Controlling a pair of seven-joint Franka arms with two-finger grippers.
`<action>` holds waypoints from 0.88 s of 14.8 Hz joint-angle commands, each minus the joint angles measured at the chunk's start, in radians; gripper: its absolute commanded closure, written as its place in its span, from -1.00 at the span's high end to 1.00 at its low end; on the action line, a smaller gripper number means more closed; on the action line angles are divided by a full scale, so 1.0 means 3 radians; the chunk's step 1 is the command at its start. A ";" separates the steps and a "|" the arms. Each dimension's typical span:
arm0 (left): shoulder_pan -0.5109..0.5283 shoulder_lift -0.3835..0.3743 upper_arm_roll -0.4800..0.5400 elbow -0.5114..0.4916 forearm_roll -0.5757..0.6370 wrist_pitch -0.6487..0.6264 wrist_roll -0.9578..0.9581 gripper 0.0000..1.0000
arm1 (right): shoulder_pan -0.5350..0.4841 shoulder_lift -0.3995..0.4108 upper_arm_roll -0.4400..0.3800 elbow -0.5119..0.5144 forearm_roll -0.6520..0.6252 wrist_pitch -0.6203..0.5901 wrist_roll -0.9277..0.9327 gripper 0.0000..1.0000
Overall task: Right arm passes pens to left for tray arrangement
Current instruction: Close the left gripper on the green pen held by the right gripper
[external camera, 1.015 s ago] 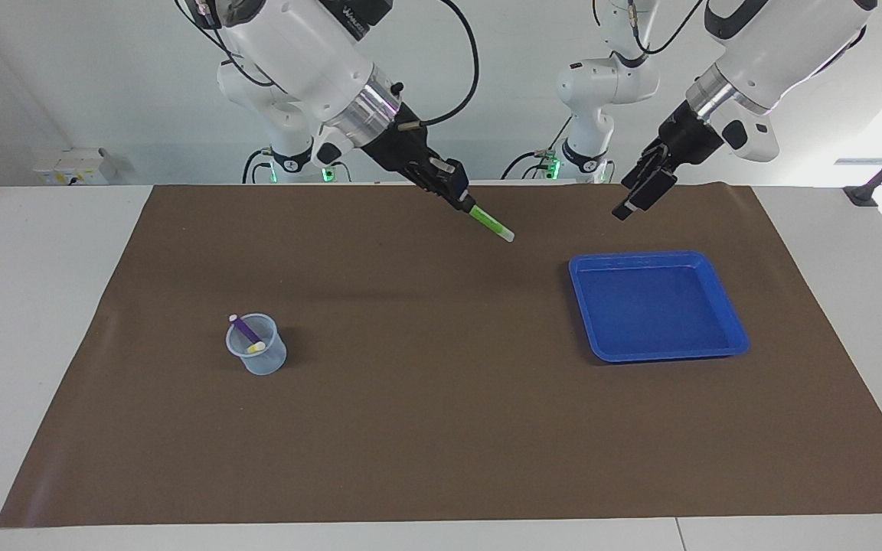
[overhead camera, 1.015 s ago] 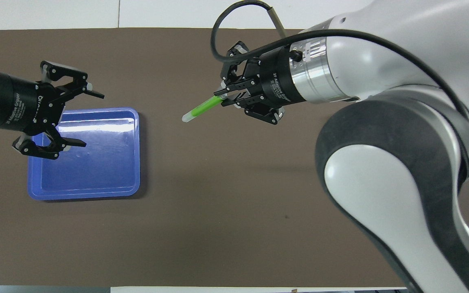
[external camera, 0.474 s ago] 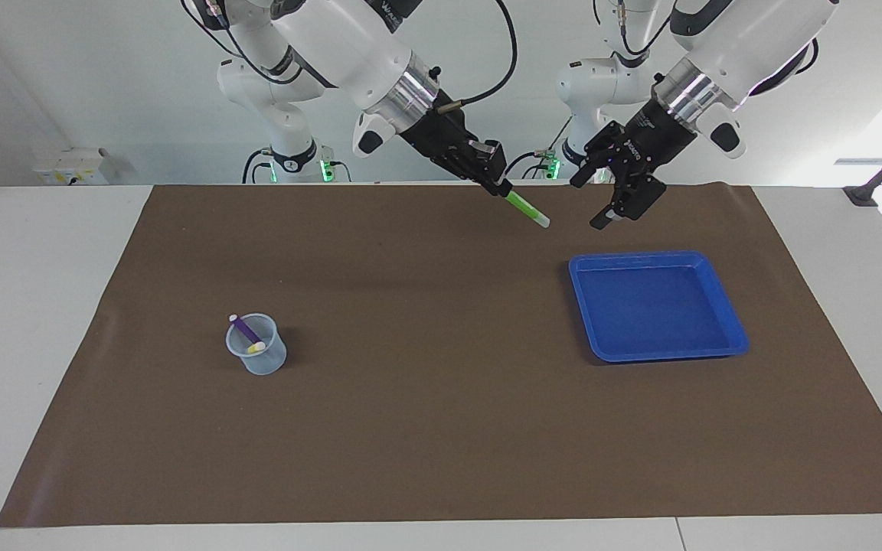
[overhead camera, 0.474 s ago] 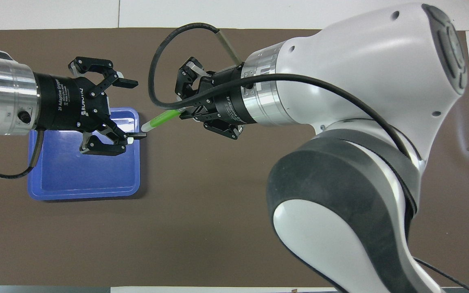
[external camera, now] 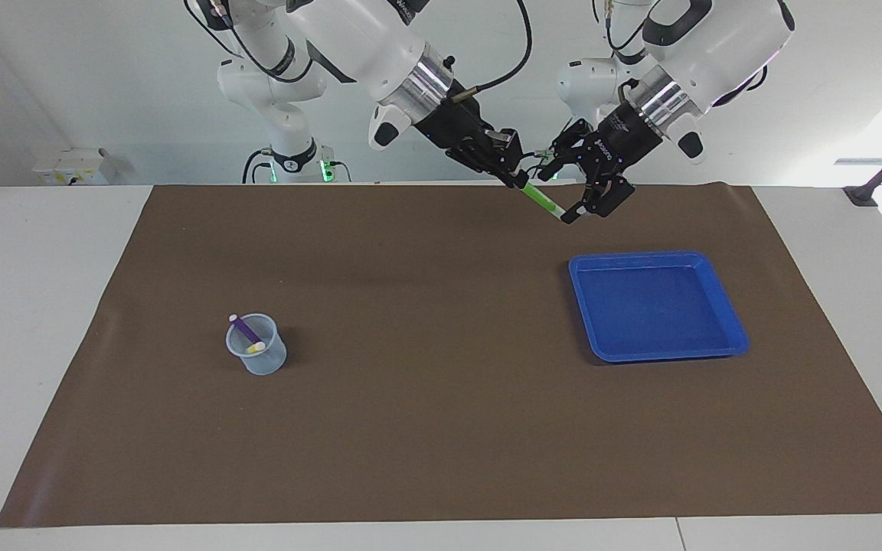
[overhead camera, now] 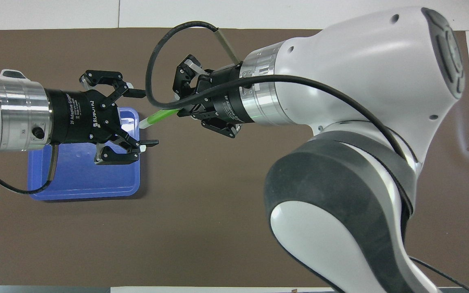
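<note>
At upper centre of the facing view, the right gripper (external camera: 516, 180) pinched the green pen (external camera: 542, 201), whose pale tip lay between the left gripper (overhead camera: 147, 118)'s spread fingers. A brown mat (external camera: 441, 428) covered the white table (external camera: 35, 306) below a pale wall. The blue tray (external camera: 732, 317) sat centre right, the cup (external camera: 261, 360) with two pens centre left.
</note>
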 commanded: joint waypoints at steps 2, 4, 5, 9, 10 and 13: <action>-0.0045 -0.0132 0.0030 -0.0161 -0.0149 0.0089 0.0187 0.80 | -0.0035 -0.0021 0.0036 -0.0055 0.0080 0.0066 -0.0091 -1.00; -0.0045 -0.0137 0.0030 -0.0192 -0.0174 0.0110 0.0223 0.72 | -0.0035 -0.0021 0.0036 -0.0055 0.0075 0.0066 -0.0091 -1.00; -0.0050 -0.0137 0.0030 -0.0192 -0.0185 0.0130 0.0223 0.63 | -0.0035 -0.0021 0.0036 -0.0055 0.0075 0.0066 -0.0091 -1.00; -0.0075 -0.0153 0.0030 -0.0222 -0.0190 0.0161 0.0228 0.30 | -0.0035 -0.0021 0.0036 -0.0055 0.0060 0.0045 -0.0096 -1.00; -0.0096 -0.0153 0.0035 -0.0223 -0.0190 0.0181 0.0223 0.29 | -0.0035 -0.0021 0.0036 -0.0055 0.0060 0.0045 -0.0096 -1.00; -0.0121 -0.0178 0.0035 -0.0248 -0.0190 0.0192 0.0228 0.05 | -0.0035 -0.0021 0.0036 -0.0055 0.0050 0.0045 -0.0096 -1.00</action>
